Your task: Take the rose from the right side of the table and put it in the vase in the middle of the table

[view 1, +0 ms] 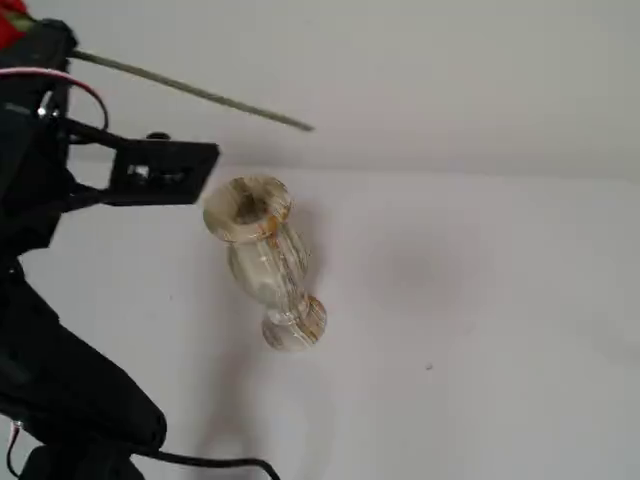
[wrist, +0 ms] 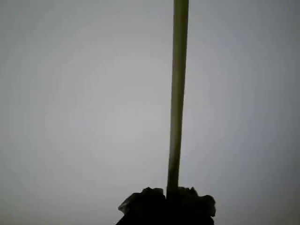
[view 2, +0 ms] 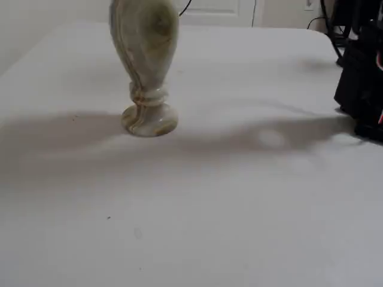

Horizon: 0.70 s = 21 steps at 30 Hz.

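Grey-green rose (view 1: 190, 92) stem clamped in pincer (wrist: 167, 199), sticking out w/ vase (view 1: 262, 258) apart below.

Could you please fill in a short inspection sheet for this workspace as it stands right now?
Surface: white table, bare apart from a few tiny dark specks.
Job's things: vase upright, mouth empty; rose held in the air, stem roughly level, its tip beyond and above the vase.
Clutter: nothing seen.
Grippers: gripper with jaws closed on the stem near the bloom end.
Cables: pink and white wires on the arm; black cable on the table.
Surroundings: plain wall; white door behind.
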Each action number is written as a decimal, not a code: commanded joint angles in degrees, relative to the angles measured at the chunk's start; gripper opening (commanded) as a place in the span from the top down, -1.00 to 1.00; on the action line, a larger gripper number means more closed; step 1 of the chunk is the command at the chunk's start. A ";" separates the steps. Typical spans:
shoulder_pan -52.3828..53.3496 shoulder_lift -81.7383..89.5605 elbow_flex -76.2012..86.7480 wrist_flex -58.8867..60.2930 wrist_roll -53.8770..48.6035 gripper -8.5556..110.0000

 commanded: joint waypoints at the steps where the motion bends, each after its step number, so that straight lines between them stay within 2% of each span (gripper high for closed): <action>1: -1.85 -0.97 -1.23 -0.88 6.06 0.86; 3: -1.67 -1.85 -1.23 -0.79 8.44 0.86; 21: -7.21 -6.86 -1.23 5.36 8.88 0.86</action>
